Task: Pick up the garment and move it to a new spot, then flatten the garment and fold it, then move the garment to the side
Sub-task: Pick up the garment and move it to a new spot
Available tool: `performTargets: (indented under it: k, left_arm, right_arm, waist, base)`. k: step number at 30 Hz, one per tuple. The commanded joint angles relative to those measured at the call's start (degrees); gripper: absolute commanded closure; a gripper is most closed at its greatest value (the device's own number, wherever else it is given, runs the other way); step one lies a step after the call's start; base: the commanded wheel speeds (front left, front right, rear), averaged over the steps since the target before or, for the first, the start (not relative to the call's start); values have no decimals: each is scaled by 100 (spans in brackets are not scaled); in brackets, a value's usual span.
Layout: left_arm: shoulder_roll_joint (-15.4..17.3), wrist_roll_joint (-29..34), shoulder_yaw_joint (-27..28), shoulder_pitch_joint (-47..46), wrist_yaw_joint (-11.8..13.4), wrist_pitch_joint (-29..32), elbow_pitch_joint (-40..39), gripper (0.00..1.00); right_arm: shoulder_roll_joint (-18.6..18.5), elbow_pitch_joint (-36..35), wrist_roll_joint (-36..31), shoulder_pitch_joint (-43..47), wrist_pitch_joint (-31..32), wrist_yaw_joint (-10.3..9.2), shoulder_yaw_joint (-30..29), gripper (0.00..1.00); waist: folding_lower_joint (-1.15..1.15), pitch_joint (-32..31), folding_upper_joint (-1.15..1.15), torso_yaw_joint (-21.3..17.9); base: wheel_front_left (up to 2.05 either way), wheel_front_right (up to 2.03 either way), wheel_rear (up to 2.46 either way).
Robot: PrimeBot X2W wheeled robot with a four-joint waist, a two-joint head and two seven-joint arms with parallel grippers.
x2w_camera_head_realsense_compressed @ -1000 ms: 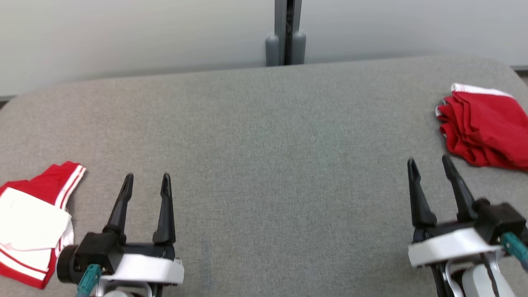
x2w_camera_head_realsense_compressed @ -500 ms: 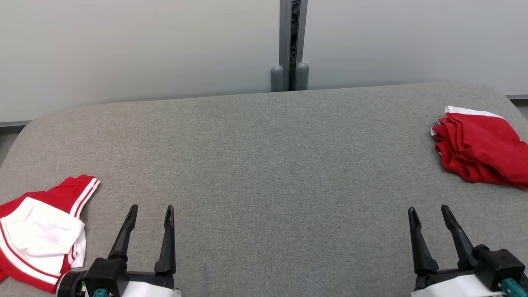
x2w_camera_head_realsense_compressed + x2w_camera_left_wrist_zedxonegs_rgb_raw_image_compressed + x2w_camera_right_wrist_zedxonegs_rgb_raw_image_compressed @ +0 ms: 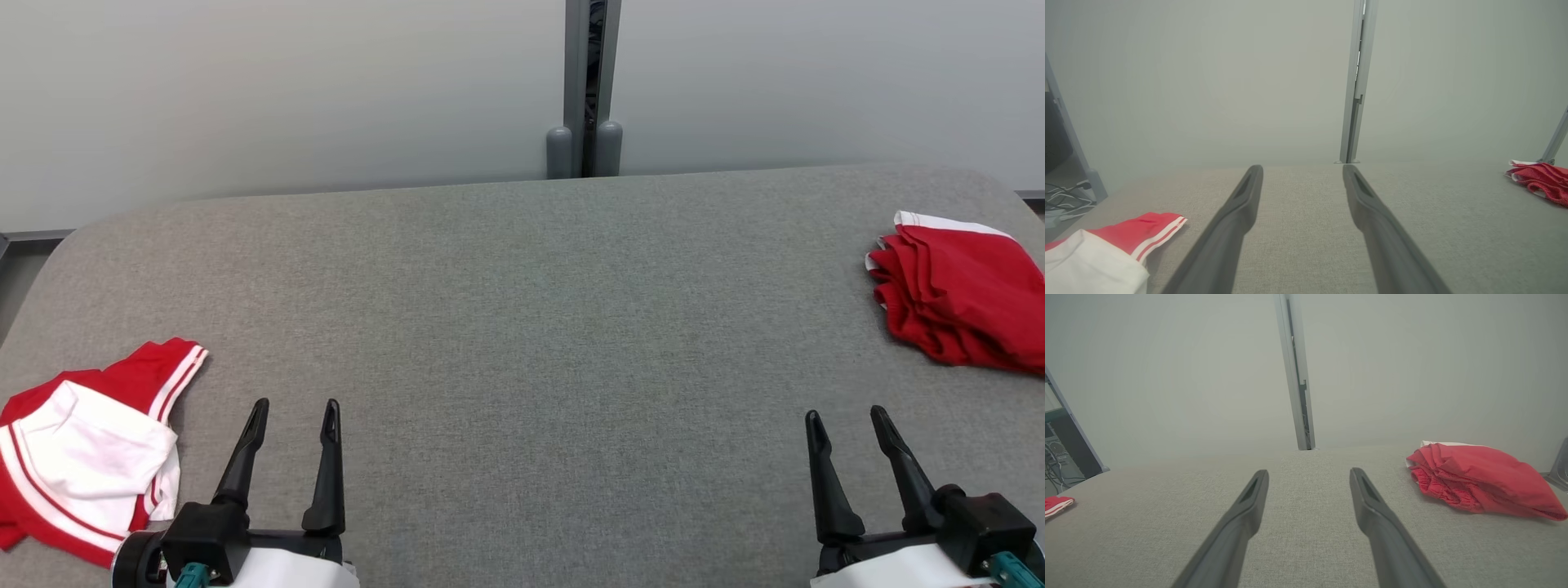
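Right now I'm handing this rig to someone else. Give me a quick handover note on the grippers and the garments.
Grippers: the left gripper is open and empty, low over the grey table, just right of the red-and-white garment. The right gripper is open and empty, short of the folded red garment and not touching it.
Done: the folded red garment sits set aside at the table's right edge.
Left: the red-and-white garment lies crumpled at the left edge. It probably needs picking up, moving to the middle, flattening, folding and setting aside.
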Motion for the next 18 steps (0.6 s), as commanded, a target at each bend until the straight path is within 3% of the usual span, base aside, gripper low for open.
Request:
performTargets:
  k: [1, 18]
  left_arm:
    - [20, -38, 18, -79, 41, -23, 10, 0]
    - [18, -207, 47, -177, 402, -24, -71, 0]
  right_arm:
    - [-9, -6, 6, -38, -30, 2, 29, 0]
    - [-13, -55, 154, -23, -30, 2, 480, 0]
  waist:
    - [0, -12, 0, 65]
    - [0, -89, 0, 1217]
  base:
    - [0, 0, 0]
    - [0, 0, 0]
